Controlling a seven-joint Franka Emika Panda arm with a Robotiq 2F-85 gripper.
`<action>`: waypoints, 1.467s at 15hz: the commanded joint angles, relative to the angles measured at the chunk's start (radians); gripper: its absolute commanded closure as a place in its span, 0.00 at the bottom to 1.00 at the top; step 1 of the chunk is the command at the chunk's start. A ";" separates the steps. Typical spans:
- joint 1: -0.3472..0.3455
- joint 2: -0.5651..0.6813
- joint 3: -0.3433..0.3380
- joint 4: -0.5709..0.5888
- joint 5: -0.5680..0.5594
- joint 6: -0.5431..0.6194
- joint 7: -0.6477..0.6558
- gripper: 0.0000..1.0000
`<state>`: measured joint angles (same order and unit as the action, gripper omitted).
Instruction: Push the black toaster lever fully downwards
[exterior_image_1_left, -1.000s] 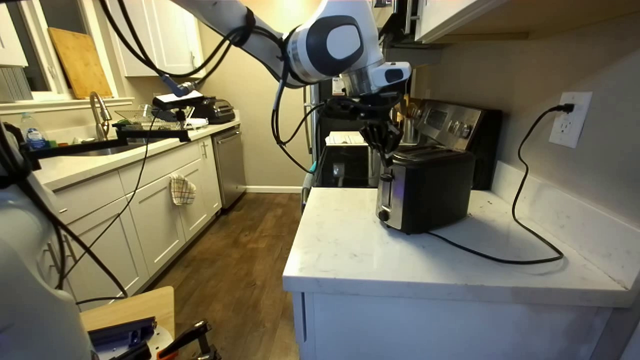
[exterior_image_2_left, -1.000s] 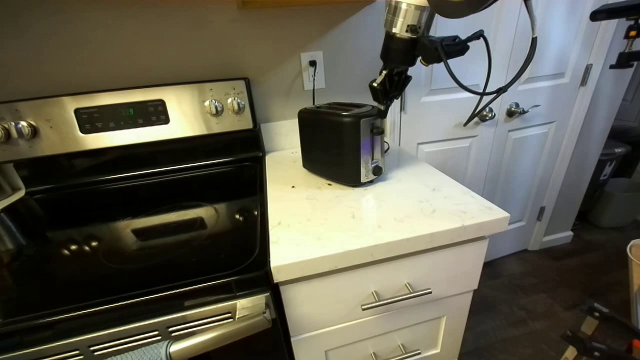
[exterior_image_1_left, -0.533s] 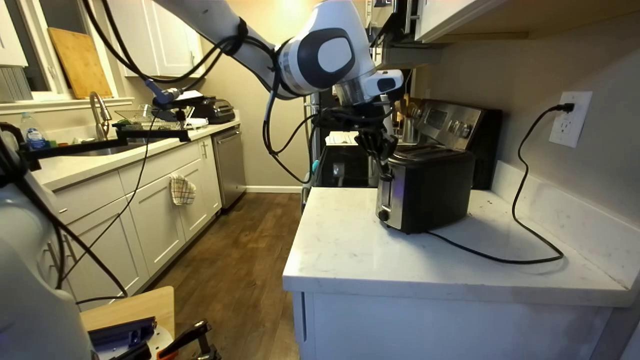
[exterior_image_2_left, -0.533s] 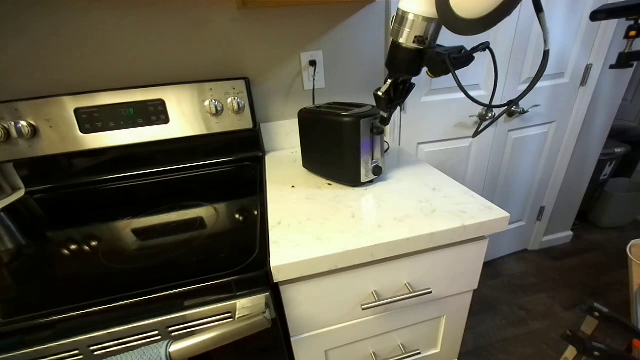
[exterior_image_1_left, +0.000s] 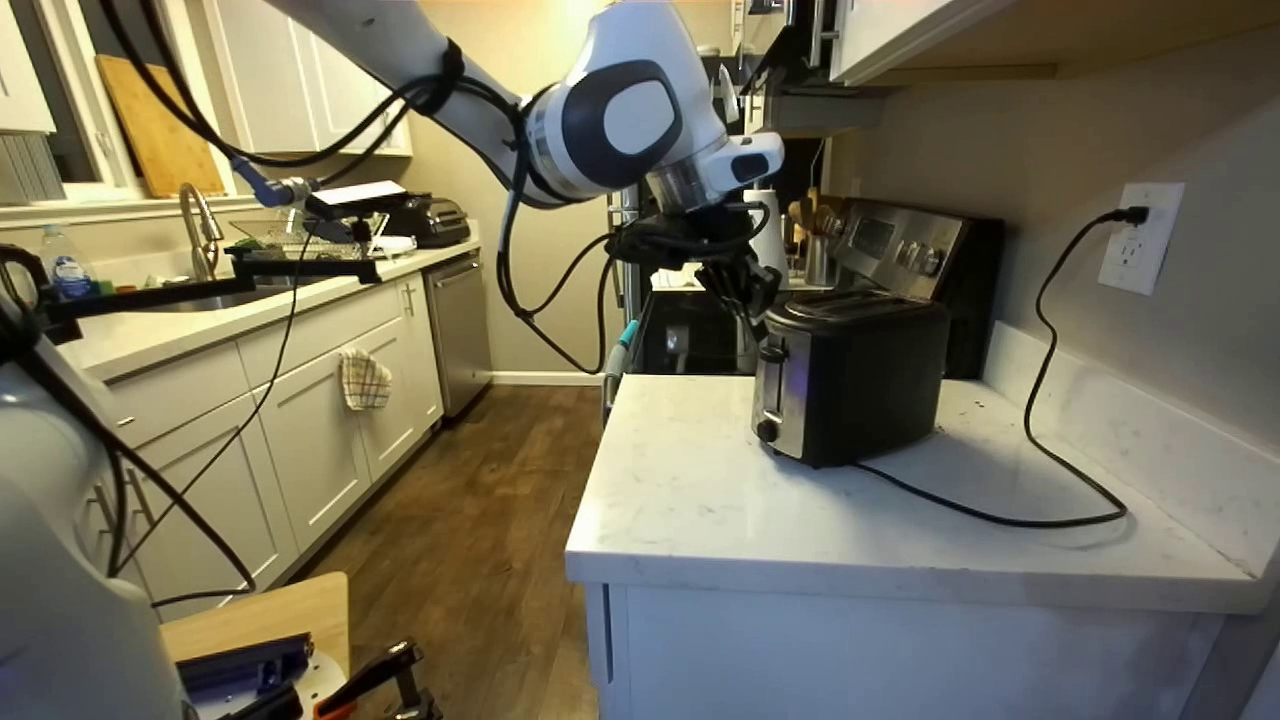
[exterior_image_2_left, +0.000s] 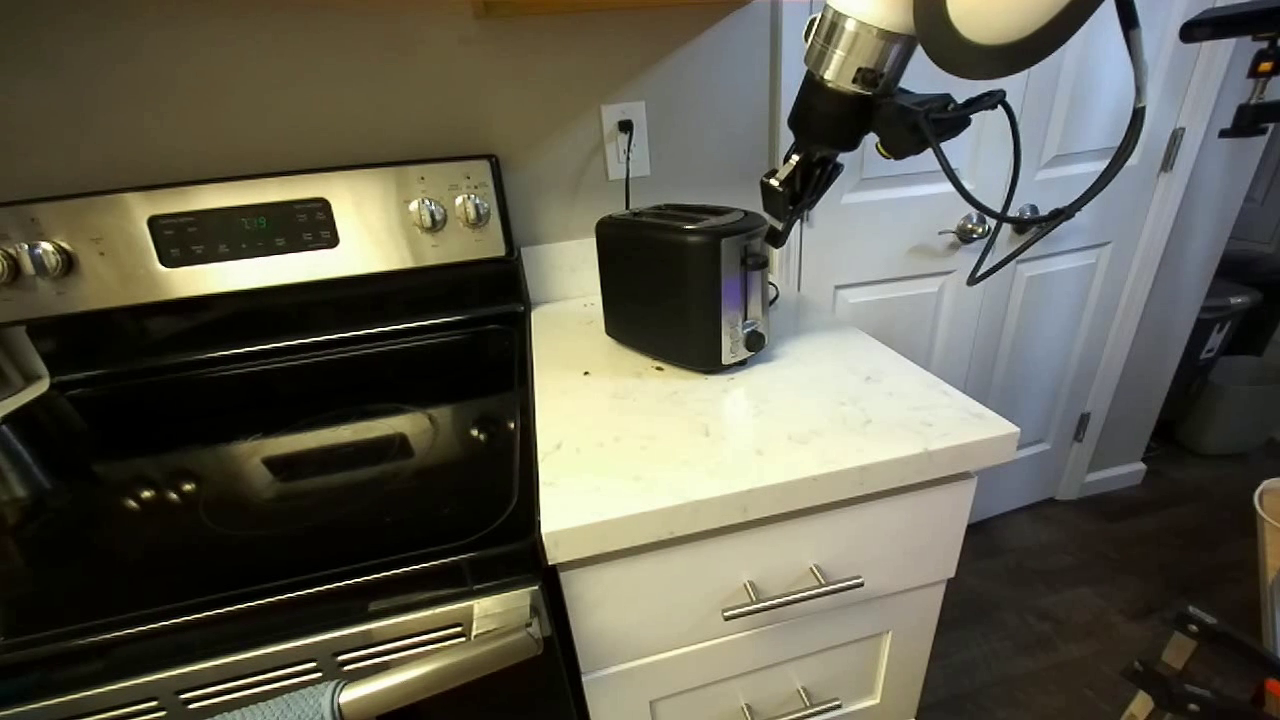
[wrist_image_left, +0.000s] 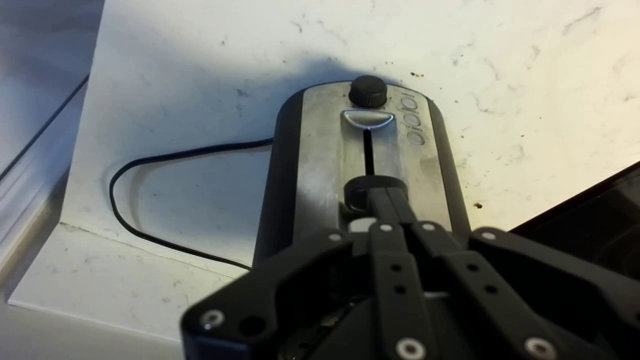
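The toaster (exterior_image_1_left: 880, 380) stands upright on the white counter, black-sided with a silver end face (wrist_image_left: 320, 175); it shows in both exterior views (exterior_image_2_left: 665, 290). The black toaster lever (wrist_image_left: 355, 192) sits high on its vertical slot, with bare slot below it; it also shows in both exterior views (exterior_image_1_left: 772, 354) (exterior_image_2_left: 756, 262). My gripper (wrist_image_left: 390, 197) is shut with nothing between its fingertips. In the wrist view the tips overlap the lever and partly hide it. In both exterior views the tips (exterior_image_1_left: 758, 328) (exterior_image_2_left: 775, 238) are just above and outward of the lever; I cannot tell whether they touch.
A black dial (wrist_image_left: 368, 91) and several round buttons (wrist_image_left: 412, 119) are low on the end face. The black cord (wrist_image_left: 190, 151) runs from the toaster to a wall outlet (exterior_image_1_left: 1142, 238). The stove (exterior_image_2_left: 300, 430) adjoins the counter (exterior_image_2_left: 780, 430).
The arm has come down and drawn outward from the toaster's end face, with the tips now slightly farther out. The toaster and lever have not visibly moved.
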<state>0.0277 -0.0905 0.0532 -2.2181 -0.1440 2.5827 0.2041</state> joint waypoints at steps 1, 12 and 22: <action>-0.012 -0.031 0.003 -0.061 -0.041 0.077 0.028 1.00; -0.024 0.057 -0.014 -0.050 -0.056 0.169 0.023 1.00; -0.019 0.073 -0.035 -0.055 -0.048 0.173 0.009 1.00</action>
<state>0.0140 -0.0234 0.0192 -2.2651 -0.1670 2.7229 0.2041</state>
